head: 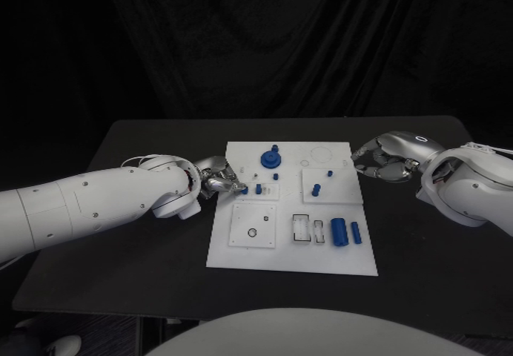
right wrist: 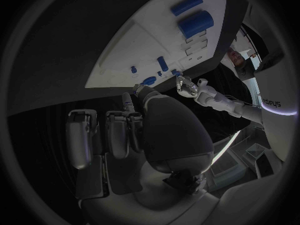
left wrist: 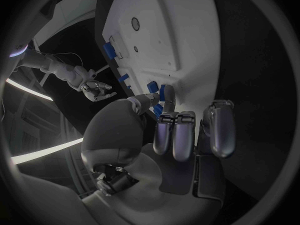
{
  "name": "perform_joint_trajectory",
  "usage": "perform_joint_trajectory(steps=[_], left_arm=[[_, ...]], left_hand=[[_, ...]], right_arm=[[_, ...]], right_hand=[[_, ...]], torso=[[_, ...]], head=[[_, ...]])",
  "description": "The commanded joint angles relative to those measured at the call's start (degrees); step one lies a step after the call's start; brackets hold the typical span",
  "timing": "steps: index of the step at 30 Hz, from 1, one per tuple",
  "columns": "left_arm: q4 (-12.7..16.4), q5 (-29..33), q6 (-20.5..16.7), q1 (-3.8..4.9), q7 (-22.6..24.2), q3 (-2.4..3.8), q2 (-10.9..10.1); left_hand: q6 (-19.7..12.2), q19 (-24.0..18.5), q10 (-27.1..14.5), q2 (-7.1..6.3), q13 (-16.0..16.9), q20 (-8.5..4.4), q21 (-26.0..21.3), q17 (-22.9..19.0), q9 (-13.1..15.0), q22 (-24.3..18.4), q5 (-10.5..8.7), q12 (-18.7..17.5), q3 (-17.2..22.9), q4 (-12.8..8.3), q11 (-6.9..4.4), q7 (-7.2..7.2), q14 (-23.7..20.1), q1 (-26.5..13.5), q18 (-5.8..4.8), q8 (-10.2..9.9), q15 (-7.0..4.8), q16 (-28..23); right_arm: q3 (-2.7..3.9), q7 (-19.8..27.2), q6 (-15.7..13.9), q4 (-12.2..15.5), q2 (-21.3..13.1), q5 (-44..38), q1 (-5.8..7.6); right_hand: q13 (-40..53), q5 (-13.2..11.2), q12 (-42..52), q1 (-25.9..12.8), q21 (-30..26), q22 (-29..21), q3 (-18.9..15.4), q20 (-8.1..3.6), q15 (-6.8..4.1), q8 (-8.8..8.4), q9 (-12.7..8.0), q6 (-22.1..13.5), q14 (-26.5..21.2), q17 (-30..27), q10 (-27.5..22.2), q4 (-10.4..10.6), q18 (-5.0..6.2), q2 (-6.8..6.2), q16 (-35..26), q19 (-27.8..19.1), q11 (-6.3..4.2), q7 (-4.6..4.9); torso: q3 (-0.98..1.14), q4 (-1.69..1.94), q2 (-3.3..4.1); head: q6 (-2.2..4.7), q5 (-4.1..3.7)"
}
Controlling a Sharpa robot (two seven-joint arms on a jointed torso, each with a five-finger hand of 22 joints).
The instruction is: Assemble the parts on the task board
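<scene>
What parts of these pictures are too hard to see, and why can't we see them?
- Head view: whether the left robot hand pinches the small blue part at its fingertips; too small, fingers cover the contact.
- Head view: what the right robot hand holds, if anything; curled fingers hide its palm.
- Right wrist view: part of the task board is hidden by that hand.

head view: from above, looking down on the black table (head: 139, 245), the white rectangular task board (head: 294, 256) central.
left wrist view: close behind the silver left hand (left wrist: 178, 135), facing the board.
right wrist view: close behind the silver right hand (right wrist: 119, 130).
shared: board, both hands.
</scene>
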Motion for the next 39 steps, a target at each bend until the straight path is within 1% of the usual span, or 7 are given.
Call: perform_joint_trajectory(steps=[1,6,12,20,29,33,39], left_arm=[[0.25,-1.59,-2.89,-0.44,1.70,0.04,0.08],[0.48,-1.87,-4.32,-1.04,1.49,0.04,-0.04],[0.87,-3.56,-5.93,-1.46,1.72,0.04,-0.38],[1.16,-4.15,-7.37,-1.65,2.03,0.04,-0.71],[1.43,-4.27,-8.32,-1.74,1.97,0.04,-1.04],[1.43,-4.28,-8.32,-1.77,1.68,0.04,-1.10],[1.46,-4.28,-7.90,-1.81,1.23,0.04,-0.95]], left_hand=[[-0.22,-0.42,6.05,0.45,15.08,0.18,-0.36,15.09,0.05,10.89,0.44,-0.25,0.09,-0.51,0.18,0.03,6.06,-0.03,0.57,-0.12,-0.01,0.15],[-0.30,-0.49,6.05,0.57,15.08,0.19,-0.48,15.09,0.05,10.85,0.64,-0.25,-0.02,-0.38,0.21,0.08,6.06,-0.06,0.60,-0.16,0.00,0.15],[-0.30,-0.47,6.05,0.65,15.08,0.20,-0.44,15.09,0.06,10.86,0.72,-0.25,-0.13,-0.27,0.24,0.10,6.06,-0.10,0.59,-0.17,0.01,0.15],[-0.26,-0.48,6.05,0.69,15.08,0.20,-0.47,15.09,0.07,10.85,0.78,-0.25,-0.22,-0.18,0.25,0.10,6.06,-0.14,0.60,-0.15,0.02,0.15],[-0.11,-0.46,6.05,0.81,15.08,0.21,-0.45,15.09,0.11,10.86,0.92,-0.25,-0.37,-0.05,0.24,0.06,6.06,-0.14,0.59,-0.06,0.02,0.15],[-0.11,-0.46,6.05,0.81,15.08,0.21,-0.45,15.09,0.11,10.86,0.92,-0.25,-0.37,-0.05,0.24,0.06,6.06,-0.14,0.59,-0.06,0.02,0.15],[0.17,-0.41,6.05,1.01,15.08,0.22,-0.40,15.09,0.19,10.87,1.07,-0.25,-0.58,0.15,0.19,0.00,6.06,-0.14,0.59,0.09,0.01,0.15]], right_arm=[[0.03,-0.72,-0.47,-0.04,0.01,-0.03,-0.14],[0.03,-0.74,-0.41,-0.11,0.06,-0.03,-0.14],[0.03,-0.80,-0.29,-0.18,0.10,-0.03,-0.14],[0.02,-0.87,-0.21,-0.22,0.09,-0.03,-0.14],[0.02,-0.92,-0.22,-0.23,0.06,-0.03,-0.15],[0.02,-0.95,-0.21,-0.22,0.07,-0.03,-0.15],[0.02,-0.98,-0.21,-0.24,0.06,-0.03,-0.15]], right_hand=[[13.31,0.18,0.06,-0.60,-0.21,14.30,0.30,0.31,0.31,-0.38,-0.06,0.03,5.29,11.75,4.82,-0.08,-0.30,0.05,-0.33,4.71,0.12,-0.24],[13.31,0.18,0.06,-0.60,-0.21,14.30,0.30,0.31,0.31,-0.38,-0.06,0.03,5.29,11.75,4.82,-0.08,-0.30,0.05,-0.33,4.71,0.12,-0.24],[13.31,0.18,0.06,-0.60,-0.21,14.30,0.30,0.31,0.31,-0.38,-0.06,0.03,5.29,11.75,4.82,-0.08,-0.30,0.05,-0.33,4.71,0.12,-0.24],[13.31,0.18,0.06,-0.60,-0.21,14.30,0.30,0.31,0.31,-0.38,-0.06,0.03,5.29,11.75,4.82,-0.08,-0.30,0.05,-0.33,4.71,0.12,-0.24],[13.35,0.22,0.09,-0.73,-0.20,14.30,0.44,0.24,0.21,-0.46,-0.13,-0.02,5.28,11.74,4.86,-0.14,-0.31,0.02,-0.34,4.72,0.03,-0.30],[13.35,0.22,0.09,-0.73,-0.20,14.30,0.44,0.24,0.21,-0.46,-0.13,-0.02,5.28,11.74,4.86,-0.14,-0.31,0.02,-0.34,4.72,0.03,-0.30],[13.35,0.22,0.09,-0.73,-0.20,14.30,0.44,0.24,0.21,-0.46,-0.13,-0.02,5.28,11.74,4.86,-0.14,-0.31,0.02,-0.34,4.72,0.03,-0.30]], torso=[[0.03,0.02,0.02],[-0.02,0.05,0.03],[-0.01,0.00,0.01],[0.01,0.08,-0.06],[0.00,0.02,0.02],[-0.01,0.06,0.02],[0.01,-0.01,0.00]], head=[[0.00,0.03],[0.00,0.08],[0.00,0.19],[0.00,0.17],[0.00,0.23],[0.00,0.19],[0.00,0.30]])
